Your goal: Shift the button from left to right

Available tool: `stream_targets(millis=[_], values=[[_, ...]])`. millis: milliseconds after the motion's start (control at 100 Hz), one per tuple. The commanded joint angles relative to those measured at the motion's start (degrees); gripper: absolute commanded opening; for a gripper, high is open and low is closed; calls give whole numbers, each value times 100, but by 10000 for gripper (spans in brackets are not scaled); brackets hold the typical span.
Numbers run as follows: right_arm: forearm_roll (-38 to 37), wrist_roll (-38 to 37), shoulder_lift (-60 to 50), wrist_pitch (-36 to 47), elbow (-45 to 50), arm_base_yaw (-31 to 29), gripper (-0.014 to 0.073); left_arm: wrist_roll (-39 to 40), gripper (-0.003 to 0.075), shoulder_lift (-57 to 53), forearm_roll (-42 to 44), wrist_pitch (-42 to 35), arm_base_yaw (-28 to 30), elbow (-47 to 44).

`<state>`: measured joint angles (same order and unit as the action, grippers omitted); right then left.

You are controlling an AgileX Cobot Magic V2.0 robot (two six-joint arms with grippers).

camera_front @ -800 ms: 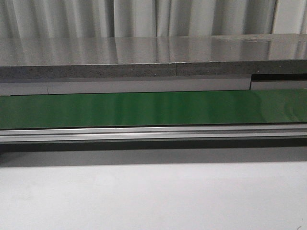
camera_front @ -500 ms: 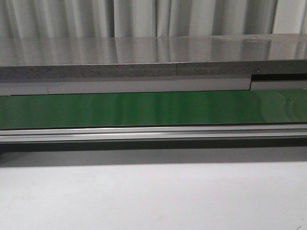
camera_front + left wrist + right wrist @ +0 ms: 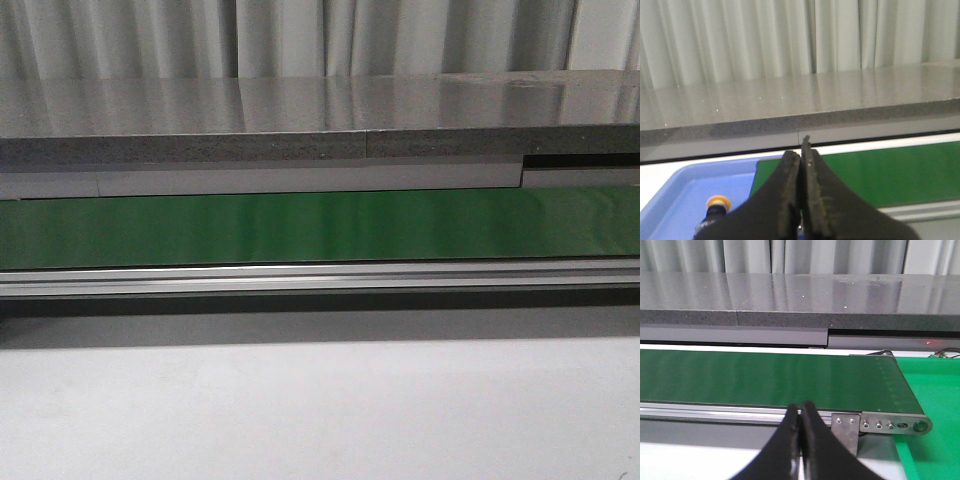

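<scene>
The button (image 3: 716, 209), with a round orange-yellow cap on a dark body, stands in a blue tray (image 3: 670, 195) in the left wrist view, beside the end of the green belt (image 3: 890, 172). My left gripper (image 3: 801, 150) is shut and empty, above and beside the button, apart from it. My right gripper (image 3: 801, 407) is shut and empty, in front of the belt's (image 3: 765, 377) metal rail near its far right end. The front view shows the green belt (image 3: 320, 228) with nothing on it; neither gripper nor the button shows there.
A grey stone-like counter (image 3: 320, 115) runs behind the belt, with curtains behind it. An aluminium rail (image 3: 320, 278) edges the belt's front. A white table surface (image 3: 320, 410) lies before it. A green mat (image 3: 935, 390) lies past the belt's right end bracket (image 3: 890, 424).
</scene>
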<state>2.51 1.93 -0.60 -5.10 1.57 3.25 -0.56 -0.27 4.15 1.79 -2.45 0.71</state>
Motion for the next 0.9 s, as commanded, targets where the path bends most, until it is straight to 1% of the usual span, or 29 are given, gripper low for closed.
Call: stream_targets(millis=[0,70,180,430,520,640,890], values=[[-62,13,-121,474,-83,-33,-68,23,-20,-46,-13,136,-53,454],[-62,13,-121,474,-83,-33,-68,23,-20,142,-13,527,-53,835],[-62,13,-121,474,-83,-33,-68,23,-20,589,-13,936,-53,1494],[-62,13,-121,474,-83,-33,-68,23,-20,2282,-211,1596,-53,2858],[-62,13,-121,474,-83,-33,-68,23,-20,2880,-369,2072,-53,3317],[-62,13,-121,474,-83,-33,-68,23,-20,3606,-369,2713,-53,3960],[-62,13,-121,474,-83,-33,-68,23,-20,4729,-415,3574,-53,4785]])
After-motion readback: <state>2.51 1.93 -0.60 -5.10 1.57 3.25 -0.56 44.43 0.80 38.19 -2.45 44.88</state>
